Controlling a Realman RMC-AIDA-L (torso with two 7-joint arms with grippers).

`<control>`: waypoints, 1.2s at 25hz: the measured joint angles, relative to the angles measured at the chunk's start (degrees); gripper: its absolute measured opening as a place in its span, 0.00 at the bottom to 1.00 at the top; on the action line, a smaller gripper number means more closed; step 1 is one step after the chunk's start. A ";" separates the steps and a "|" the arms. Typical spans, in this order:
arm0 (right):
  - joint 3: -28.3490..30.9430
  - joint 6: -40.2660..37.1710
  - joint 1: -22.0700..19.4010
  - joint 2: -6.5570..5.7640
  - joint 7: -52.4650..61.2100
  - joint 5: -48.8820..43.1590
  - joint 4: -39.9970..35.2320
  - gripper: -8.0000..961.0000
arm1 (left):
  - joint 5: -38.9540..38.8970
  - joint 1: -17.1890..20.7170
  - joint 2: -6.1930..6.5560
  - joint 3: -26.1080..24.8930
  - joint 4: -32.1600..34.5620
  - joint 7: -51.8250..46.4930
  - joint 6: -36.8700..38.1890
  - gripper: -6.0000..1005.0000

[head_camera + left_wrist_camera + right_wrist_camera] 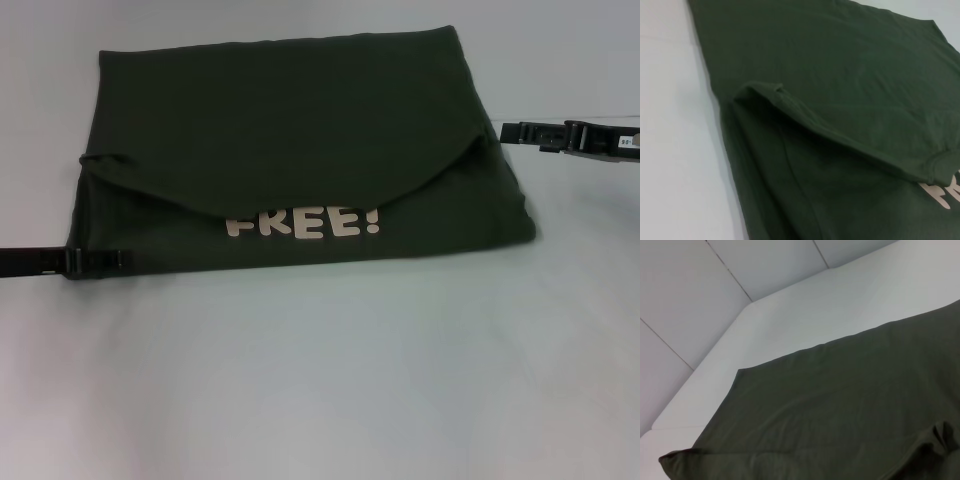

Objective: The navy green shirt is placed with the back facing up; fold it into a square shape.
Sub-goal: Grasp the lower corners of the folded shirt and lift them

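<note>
Head view, left to right: black left gripper [100, 261] low at the near-left corner of the dark olive-green cloth T-shirt [290, 140], grip state cannot be told; shirt folded on the white table [320, 380], "FREE!" lettering [303, 222] exposed; black right gripper [520, 132] beside its right edge, grip state likewise undeterminable.

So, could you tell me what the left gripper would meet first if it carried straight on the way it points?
The left gripper points toward the robot's right, level with the near left edge of the navy green shirt. It would likely meet that edge first, though its height above the table is unclear.
</note>
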 joint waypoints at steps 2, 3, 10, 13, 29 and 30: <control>0.00 -0.02 -0.03 0.00 0.07 0.00 0.00 0.98 | 0.00 -0.04 0.10 -0.03 0.00 -0.06 0.45 0.80; -0.02 -0.02 -0.05 0.00 0.13 -0.01 0.02 0.98 | 0.00 -0.04 0.17 -0.16 0.00 -0.11 0.75 0.80; -3.73 -0.04 0.06 -0.99 5.20 -0.40 0.03 0.98 | 0.00 0.07 0.34 -0.15 0.04 -0.38 0.66 0.79; -8.85 -0.10 1.59 -2.41 13.54 -3.52 -0.29 0.98 | 0.00 0.05 0.39 -0.10 0.09 -0.64 0.54 0.79; -12.50 3.36 6.49 -1.00 21.94 -18.39 0.46 0.98 | 0.00 -0.10 0.50 -0.05 0.35 -0.98 1.12 0.80; -12.47 3.87 6.41 -0.67 21.02 -18.33 0.45 0.98 | 0.00 -0.10 0.50 -0.06 0.35 -0.98 1.16 0.80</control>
